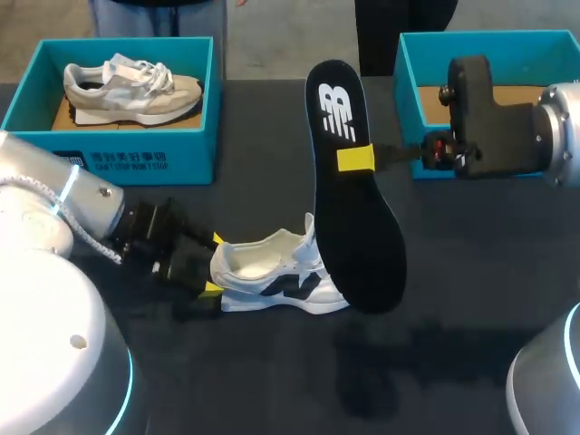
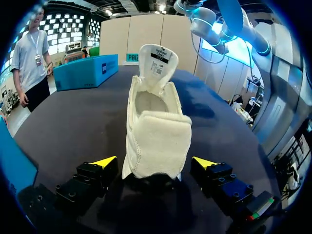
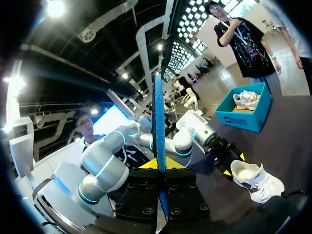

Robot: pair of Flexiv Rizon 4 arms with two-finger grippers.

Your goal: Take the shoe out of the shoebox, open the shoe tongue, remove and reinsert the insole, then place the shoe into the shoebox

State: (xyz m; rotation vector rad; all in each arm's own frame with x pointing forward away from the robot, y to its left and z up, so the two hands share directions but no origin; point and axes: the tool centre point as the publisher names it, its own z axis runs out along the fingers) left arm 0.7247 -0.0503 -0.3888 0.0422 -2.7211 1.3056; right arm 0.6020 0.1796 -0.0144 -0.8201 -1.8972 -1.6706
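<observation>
Black insole (image 1: 358, 236), merely edge-on from right claw (image 3: 160, 166).

White shoe (image 2: 156, 131) sits heel-first between the left gripper's (image 2: 155, 163) open jaws.

table (image 1: 453, 272): dark | on it: white shoe (image 1: 272, 276); left shoebox (image 1: 136, 154); right shoebox (image 1: 408, 109)

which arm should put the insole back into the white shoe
Right. The right gripper is shut on the insole, held upright near the white shoe. The left gripper sits open on either side of the shoe's heel, holding nothing, so it likely suits steadying instead.
</observation>
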